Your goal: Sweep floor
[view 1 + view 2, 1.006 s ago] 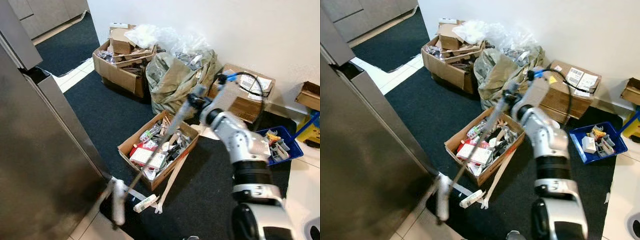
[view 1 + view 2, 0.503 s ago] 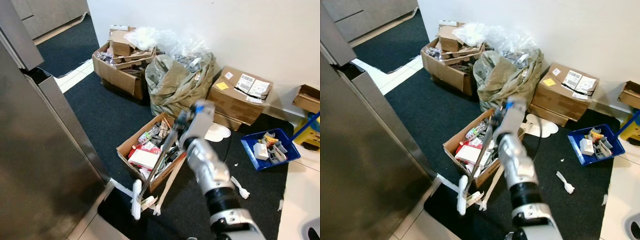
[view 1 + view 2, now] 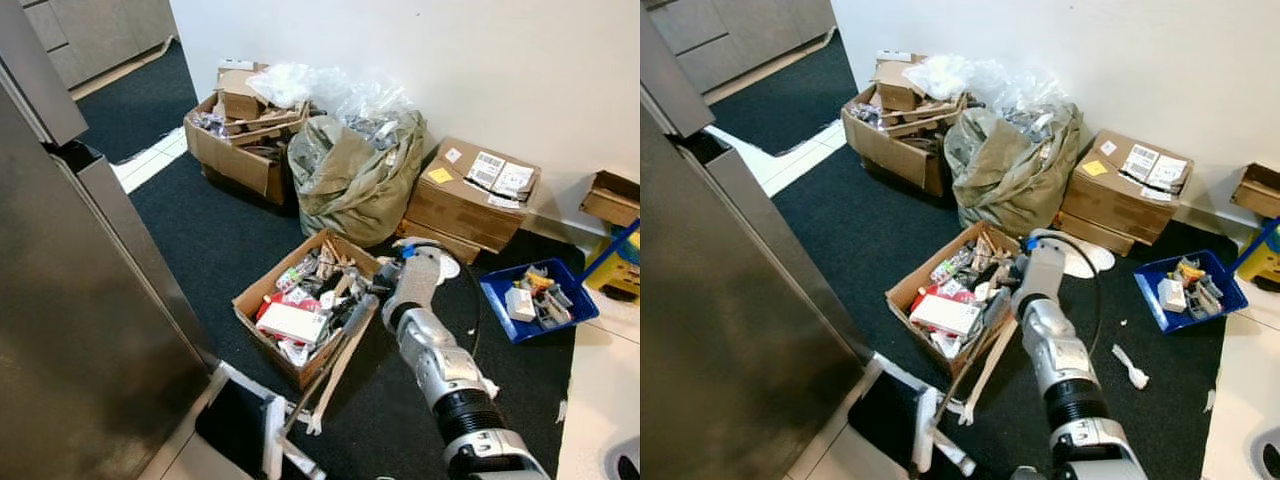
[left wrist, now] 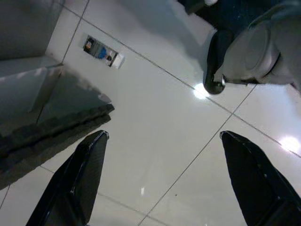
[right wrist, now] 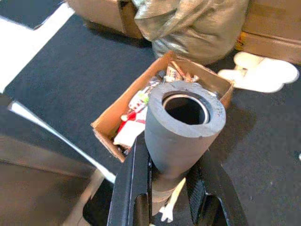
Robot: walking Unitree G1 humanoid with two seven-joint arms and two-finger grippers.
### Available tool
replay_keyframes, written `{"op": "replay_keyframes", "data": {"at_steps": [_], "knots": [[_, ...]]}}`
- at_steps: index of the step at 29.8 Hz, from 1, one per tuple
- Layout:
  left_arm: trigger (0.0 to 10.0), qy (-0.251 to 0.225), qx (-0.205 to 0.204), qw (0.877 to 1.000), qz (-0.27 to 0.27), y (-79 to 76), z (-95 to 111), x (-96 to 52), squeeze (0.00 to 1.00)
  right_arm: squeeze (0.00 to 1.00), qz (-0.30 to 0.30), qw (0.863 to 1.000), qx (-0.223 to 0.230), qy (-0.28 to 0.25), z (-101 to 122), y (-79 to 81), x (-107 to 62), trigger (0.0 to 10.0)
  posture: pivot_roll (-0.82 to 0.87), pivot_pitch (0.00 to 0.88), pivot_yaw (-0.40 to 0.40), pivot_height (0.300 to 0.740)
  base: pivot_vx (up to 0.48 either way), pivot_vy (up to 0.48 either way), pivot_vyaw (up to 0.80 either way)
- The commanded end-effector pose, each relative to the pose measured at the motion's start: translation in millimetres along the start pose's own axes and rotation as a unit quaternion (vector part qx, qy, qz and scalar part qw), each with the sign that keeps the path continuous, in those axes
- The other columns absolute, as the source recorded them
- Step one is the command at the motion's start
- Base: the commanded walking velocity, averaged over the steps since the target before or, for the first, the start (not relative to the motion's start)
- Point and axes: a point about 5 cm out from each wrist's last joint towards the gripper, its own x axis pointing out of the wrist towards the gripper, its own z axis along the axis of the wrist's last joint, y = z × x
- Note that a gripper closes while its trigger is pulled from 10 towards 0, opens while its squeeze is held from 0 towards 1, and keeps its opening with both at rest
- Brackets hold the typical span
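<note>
The right gripper (image 5: 164, 197) is clamped around the grey foam grip of the broom handle (image 5: 181, 129), its two black fingers (image 5: 131, 188) pressed against either side of the tube just below its hollow open end. In the head views that right arm reaches forward over the dark carpet (image 3: 215, 235), and the thin handle slants down from the gripper toward the near left, passing along the near right edge of an open cardboard box (image 3: 262, 290) packed with small packets and papers. The broom head (image 3: 272, 450), a pale upright bar, sits at the near edge of the carpet where it meets the light tiled floor (image 3: 190, 462), close to a white scrap of litter (image 3: 952, 452) lying beside it. Left of it stands a tall steel appliance front (image 3: 70, 330). Farther off, against the white wall, a bulging olive sack (image 3: 350, 180) stands between a cluttered cardboard box (image 3: 235, 150) on the left and a sealed, labelled carton (image 3: 470, 195) on the right. On the right of the carpet lie a blue tray (image 3: 500, 300) of small items and a white plastic scrap (image 3: 1130, 368). The left gripper (image 4: 164, 183) hangs idle above glossy white tiles, its fingers spread wide apart with nothing between them.
</note>
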Motion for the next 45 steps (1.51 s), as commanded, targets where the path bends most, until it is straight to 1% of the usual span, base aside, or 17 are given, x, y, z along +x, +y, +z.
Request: {"op": "replay_keyframes", "data": {"at_steps": [1,2,5,7,12,15,17,20,25,27,31,37,38,39,40,43,45], "knots": [[10.0,0.019,-0.013,1.000,0.001,-0.1,-13,-3.3,0.00,0.00,-0.001,0.999,-0.040,-0.001,8,-4.2,0.2,10.0,-0.02,0.179,0.034,0.740,0.000,0.000,0.00],[10.0,0.019,-0.014,1.000,0.002,-0.1,-13,-3.2,0.00,0.00,0.012,0.998,-0.062,-0.009,19,-10.0,-0.2,10.0,-0.02,0.179,0.034,0.740,0.000,0.000,0.00],[10.0,0.019,-0.014,1.000,0.002,-0.1,-13,-3.2,0.00,0.00,0.012,0.998,-0.062,-0.009,19,-10.0,-0.2,10.0,-0.02,0.179,0.034,0.740,0.000,0.000,0.00],[10.0,0.019,-0.015,1.000,0.002,0.1,-12,-3.1,0.00,0.00,0.048,0.991,-0.122,-0.024,38,-19.9,-1.8,10.0,-0.02,0.180,0.035,0.740,0.000,0.000,0.00],[10.0,0.019,-0.016,1.000,0.004,0.3,-12,-3.1,0.00,0.00,0.075,0.980,-0.182,-0.027,56,-32.2,-5.1,10.0,-0.02,0.181,0.037,0.740,0.000,0.000,0.00],[10.0,0.019,-0.017,1.000,0.006,1.0,-13,-3.4,0.00,0.00,0.082,0.969,-0.226,-0.055,79,-42.6,-7.3,10.0,-0.02,0.180,0.037,0.740,0.000,0.000,0.00],[10.0,0.019,-0.017,1.000,0.006,1.1,-13,-3.4,0.00,0.00,0.090,0.966,-0.229,-0.080,88,-41.3,-8.0,10.0,-0.02,0.180,0.037,0.740,0.000,0.000,0.00],[10.0,0.019,-0.018,1.000,0.006,1.1,-13,-3.5,0.00,0.00,0.097,0.965,-0.231,-0.081,90,-40.6,-8.9,10.0,-0.02,0.179,0.039,0.740,0.000,0.000,0.00],[10.0,0.019,-0.016,1.000,0.005,1.2,-12,-3.4,0.00,0.00,0.121,0.948,-0.274,-0.107,102,-39.6,-13.5,10.0,-0.02,0.176,0.041,0.740,0.000,0.000,0.00],[10.0,0.019,-0.016,1.000,0.005,1.2,-12,-3.4,0.00,0.00,0.121,0.948,-0.274,-0.107,102,-39.6,-13.5,10.0,-0.02,0.176,0.041,0.740,0.000,0.000,0.00],[10.0,0.018,-0.015,1.000,0.006,1.2,-12,-3.2,0.00,0.00,0.121,0.934,-0.302,-0.148,113,-38.4,-14.3,10.0,-0.02,0.169,0.040,0.740,0.000,0.000,0.00],[10.0,0.018,-0.015,1.000,0.006,1.0,-12,-3.0,0.00,0.00,0.142,0.935,-0.277,-0.174,121,-32.6,-16.2,10.0,-0.03,0.160,0.042,0.740,0.000,0.000,0.00],[10.0,0.018,-0.014,1.000,0.005,0.4,-11,-2.7,0.00,0.00,0.179,0.943,-0.235,-0.152,114,-27.6,-17.6,10.0,-0.03,0.142,0.036,0.740,0.000,0.000,0.00],[10.0,0.018,-0.014,1.000,0.005,0.4,-11,-2.7,0.00,0.00,0.179,0.943,-0.235,-0.152,114,-27.6,-17.6,10.0,-0.03,0.142,0.036,0.740,0.000,0.000,0.00],[10.0,0.018,-0.015,1.000,0.006,-0.5,-10,-2.1,0.00,0.00,0.202,0.956,-0.189,-0.101,103,-27.1,-15.8,10.0,-0.04,0.130,0.031,0.740,0.000,0.000,0.00],[10.0,0.017,-0.015,1.000,0.006,-1.1,-10,-1.6,0.00,0.00,0.210,0.961,-0.167,-0.074,96,-28.0,-14.1,10.0,-0.04,0.118,0.028,0.740,0.000,0.000,0.00],[10.0,0.011,-0.021,1.000,0.010,-2.1,-7,-0.4,0.00,0.00,0.200,0.975,-0.095,-0.022,78,-29.0,-9.2,10.0,-0.03,0.096,0.024,0.740,0.000,0.000,0.00]]}}
